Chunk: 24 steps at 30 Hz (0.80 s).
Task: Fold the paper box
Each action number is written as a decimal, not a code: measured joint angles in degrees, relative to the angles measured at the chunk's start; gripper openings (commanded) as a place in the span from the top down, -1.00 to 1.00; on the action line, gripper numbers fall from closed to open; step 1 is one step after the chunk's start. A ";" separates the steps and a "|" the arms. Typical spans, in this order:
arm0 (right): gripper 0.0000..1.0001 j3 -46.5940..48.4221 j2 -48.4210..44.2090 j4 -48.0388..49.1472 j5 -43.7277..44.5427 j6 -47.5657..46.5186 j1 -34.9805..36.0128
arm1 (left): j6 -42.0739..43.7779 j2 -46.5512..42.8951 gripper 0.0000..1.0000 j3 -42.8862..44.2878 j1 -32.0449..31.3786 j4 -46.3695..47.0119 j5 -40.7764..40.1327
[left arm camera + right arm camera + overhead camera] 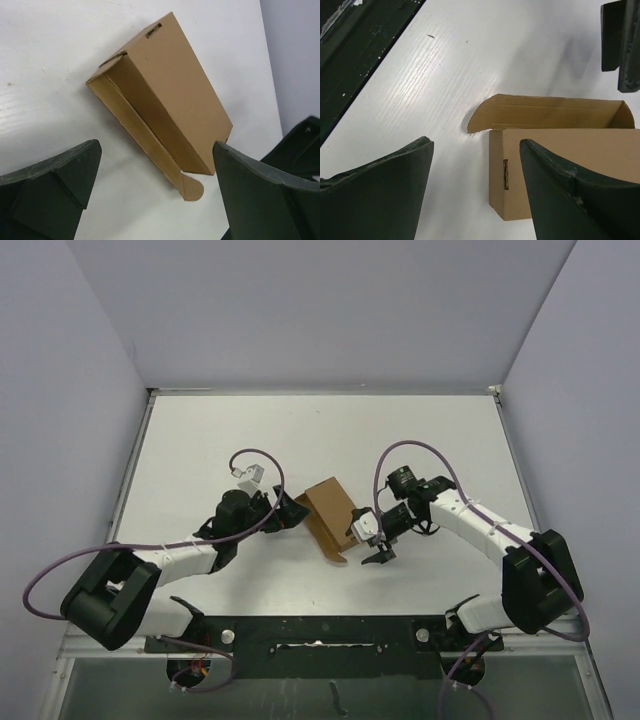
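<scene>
Left wrist: paper box (170, 95) just beyond spread fingers (60, 185)

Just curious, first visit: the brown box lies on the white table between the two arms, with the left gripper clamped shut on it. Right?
No: the left gripper is open, not clamped on the box, as the left wrist view shows. The rest holds.

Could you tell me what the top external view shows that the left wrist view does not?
Only top external: the left tool and right tool, both open, flanking the paper box. Both: the box's open side, its long flap ending in a rounded tab, and the brown box resting on the white table.
</scene>
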 measured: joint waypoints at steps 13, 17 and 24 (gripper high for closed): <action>-0.18 -1.27 0.02 -1.27 2.73 -6.91 5.55 | -19.06 13.51 -0.86 2.82 -0.33 5.35 -5.22; -0.16 -1.31 0.11 -1.01 3.63 -6.91 5.97 | -22.34 15.02 -0.74 5.14 -0.61 4.92 -6.05; -0.15 -1.60 0.13 0.00 4.74 -6.88 7.39 | -25.68 18.18 -0.48 10.40 -0.87 0.72 -7.28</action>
